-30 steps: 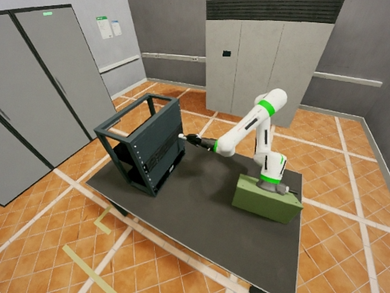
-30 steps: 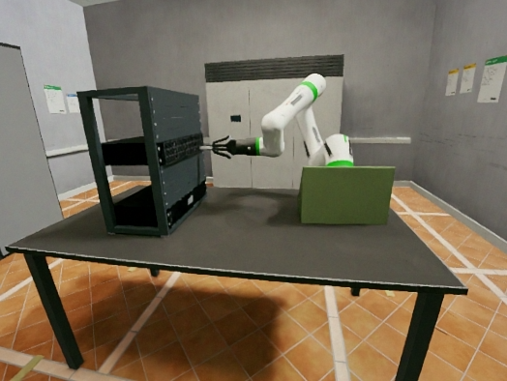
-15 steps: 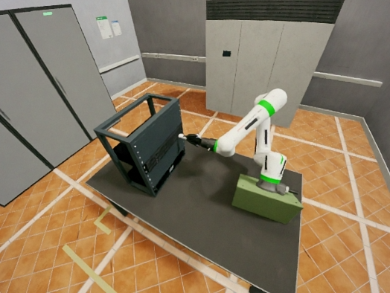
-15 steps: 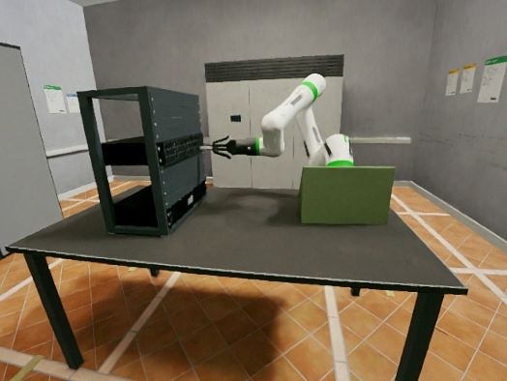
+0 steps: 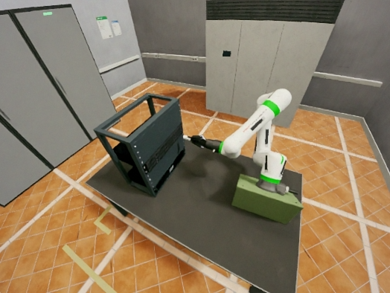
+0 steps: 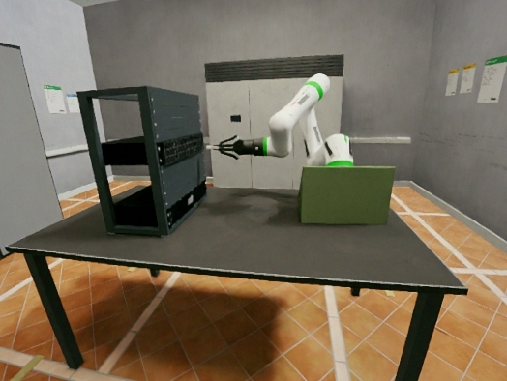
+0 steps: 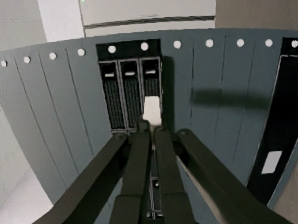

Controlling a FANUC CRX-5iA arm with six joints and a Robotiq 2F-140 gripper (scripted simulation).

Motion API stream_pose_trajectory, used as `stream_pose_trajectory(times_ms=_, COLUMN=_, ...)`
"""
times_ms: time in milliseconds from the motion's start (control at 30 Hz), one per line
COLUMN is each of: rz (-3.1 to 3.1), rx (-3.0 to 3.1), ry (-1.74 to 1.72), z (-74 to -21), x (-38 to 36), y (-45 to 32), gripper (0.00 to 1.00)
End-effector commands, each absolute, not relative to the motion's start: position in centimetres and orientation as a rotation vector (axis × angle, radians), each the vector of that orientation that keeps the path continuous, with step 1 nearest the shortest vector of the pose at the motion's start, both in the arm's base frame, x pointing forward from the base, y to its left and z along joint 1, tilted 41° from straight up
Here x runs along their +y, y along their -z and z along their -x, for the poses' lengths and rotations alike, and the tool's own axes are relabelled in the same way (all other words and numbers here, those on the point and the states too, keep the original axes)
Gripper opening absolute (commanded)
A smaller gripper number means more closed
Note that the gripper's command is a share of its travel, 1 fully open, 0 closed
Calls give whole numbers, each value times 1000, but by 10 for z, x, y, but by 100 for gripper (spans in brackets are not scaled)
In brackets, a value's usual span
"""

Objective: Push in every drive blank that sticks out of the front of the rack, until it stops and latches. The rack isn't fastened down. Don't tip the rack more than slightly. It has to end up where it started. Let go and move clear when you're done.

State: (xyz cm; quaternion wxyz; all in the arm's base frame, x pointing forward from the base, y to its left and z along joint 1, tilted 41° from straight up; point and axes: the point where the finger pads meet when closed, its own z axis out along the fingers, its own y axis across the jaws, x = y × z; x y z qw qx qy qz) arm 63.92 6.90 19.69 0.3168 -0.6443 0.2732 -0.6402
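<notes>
The black, long-fingered gripper is closed with nothing between its pads, at three o'clock of the dark, box-shaped metal rack.

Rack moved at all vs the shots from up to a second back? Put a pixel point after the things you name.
No visible shift: in the top and exterior views, the rack (image 5: 135, 137) (image 6: 152, 160) (image 7: 205, 75) stands at the same spot on the table (image 5: 223, 230) (image 6: 271, 251).
</notes>
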Motion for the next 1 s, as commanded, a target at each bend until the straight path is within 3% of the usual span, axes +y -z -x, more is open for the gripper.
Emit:
stream_pose_trajectory(times_ms=0, rz=1695, rx=718, ry=1685, z=-615, x=69, y=-198, gripper=10)
stream_pose_trajectory(times_ms=733, rz=1695, rx=718, ry=1685, z=-592, x=86, y=-219, gripper=10)
stream_pose_trajectory(times_ms=967, rz=1695, rx=718, ry=1685, z=-617, x=88, y=-219, gripper=10)
